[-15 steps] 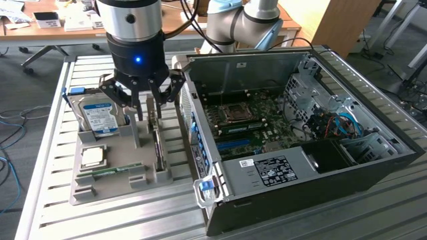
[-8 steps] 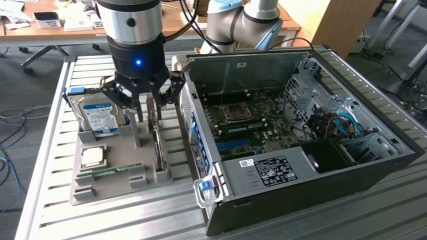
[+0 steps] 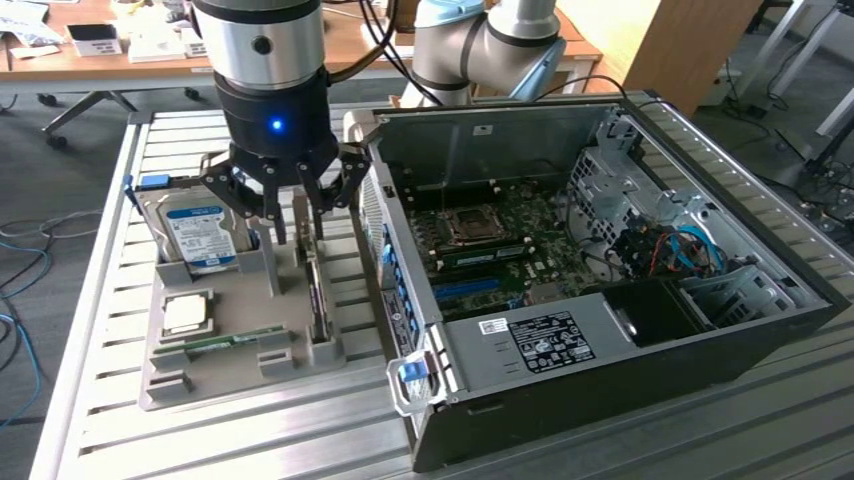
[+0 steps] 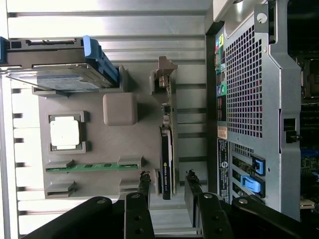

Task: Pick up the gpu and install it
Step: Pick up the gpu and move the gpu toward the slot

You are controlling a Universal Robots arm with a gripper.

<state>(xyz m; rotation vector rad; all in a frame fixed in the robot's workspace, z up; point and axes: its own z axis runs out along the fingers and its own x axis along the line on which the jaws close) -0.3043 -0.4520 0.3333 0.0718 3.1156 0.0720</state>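
The gpu [image 3: 316, 295] stands on edge in a slot of the grey tray [image 3: 247, 300], close to the computer case. In the wrist view the gpu [image 4: 166, 149] shows a black cooler, a green board edge and a silver bracket at its far end. My gripper [image 3: 300, 232] hangs over the tray and is still above the card's upper edge. In the wrist view the gripper [image 4: 168, 186] is open, with one finger on each side of the card's near end. A small gap shows on both sides, so nothing is gripped.
The tray also holds a blue-labelled hard drive [image 3: 198, 235], a processor chip [image 3: 184, 313] and a green memory stick [image 3: 220, 342]. The open computer case [image 3: 641, 330] lies at the exterior view's right, its motherboard [image 3: 494, 250] exposed. Everything rests on a slatted aluminium table [image 3: 94, 300].
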